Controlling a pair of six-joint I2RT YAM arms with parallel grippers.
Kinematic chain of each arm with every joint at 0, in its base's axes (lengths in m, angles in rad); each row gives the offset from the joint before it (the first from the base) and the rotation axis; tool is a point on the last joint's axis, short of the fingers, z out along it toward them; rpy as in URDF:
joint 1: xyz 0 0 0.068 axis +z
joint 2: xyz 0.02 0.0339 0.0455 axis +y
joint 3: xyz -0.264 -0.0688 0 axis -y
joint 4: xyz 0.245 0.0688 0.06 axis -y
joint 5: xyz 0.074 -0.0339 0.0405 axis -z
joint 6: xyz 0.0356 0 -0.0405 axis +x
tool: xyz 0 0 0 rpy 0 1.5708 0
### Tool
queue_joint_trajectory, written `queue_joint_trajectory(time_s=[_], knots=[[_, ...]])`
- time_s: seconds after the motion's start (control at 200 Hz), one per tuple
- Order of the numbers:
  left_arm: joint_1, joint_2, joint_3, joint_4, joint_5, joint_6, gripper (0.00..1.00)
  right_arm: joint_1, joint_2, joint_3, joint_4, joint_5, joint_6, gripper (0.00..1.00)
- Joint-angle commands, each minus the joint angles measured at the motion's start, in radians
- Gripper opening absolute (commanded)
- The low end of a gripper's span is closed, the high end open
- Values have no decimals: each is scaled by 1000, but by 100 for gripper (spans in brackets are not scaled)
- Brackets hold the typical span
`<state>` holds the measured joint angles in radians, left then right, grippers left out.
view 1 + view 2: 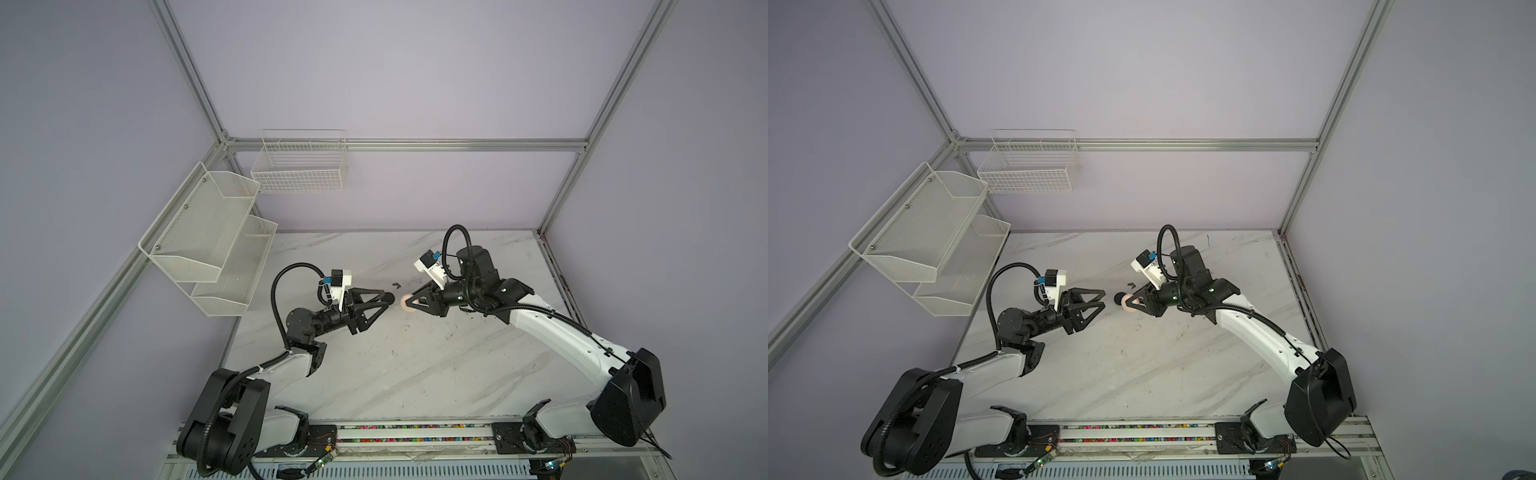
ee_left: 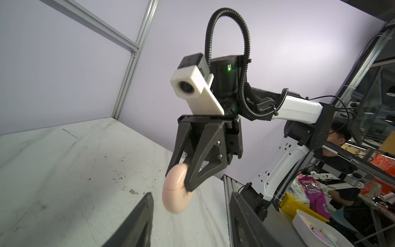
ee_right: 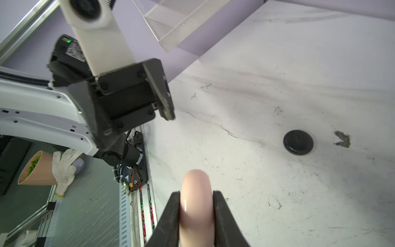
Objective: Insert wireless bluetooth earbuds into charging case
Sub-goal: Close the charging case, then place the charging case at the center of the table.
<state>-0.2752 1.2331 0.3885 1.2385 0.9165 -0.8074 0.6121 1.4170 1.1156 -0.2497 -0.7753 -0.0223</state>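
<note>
pink case [image 3: 196,203] – edge-on, closed, in R fingers [image 3: 223,216] | blk case [image 3: 298,142] – flat

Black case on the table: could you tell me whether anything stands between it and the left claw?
Nothing visible does. The black case lies just ahead of the open left claw; the pink case in the right claw is beyond it.

Pinkish-cream charging case [image 2: 174,192], shut (seam showing), aloft on edge, black case [image 3: 298,142] flat on table [image 3: 277,64]

One pinkish-cream case [image 3: 196,205], one black case [image 3: 298,142], one dark scrap [image 3: 344,136] — one mesh rack [image 1: 208,245], one wire basket [image 1: 300,166]
</note>
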Motion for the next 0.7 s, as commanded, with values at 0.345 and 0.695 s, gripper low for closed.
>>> queue_joint_trajectory(time_s=[0.345, 0.695], knots=[[1, -155, -83, -278, -202, 142, 55, 77, 360, -233, 668, -56, 199, 10], [0, -161, -89, -290, -203, 148, 55, 72, 572, -181, 740, -108, 169, 13]])
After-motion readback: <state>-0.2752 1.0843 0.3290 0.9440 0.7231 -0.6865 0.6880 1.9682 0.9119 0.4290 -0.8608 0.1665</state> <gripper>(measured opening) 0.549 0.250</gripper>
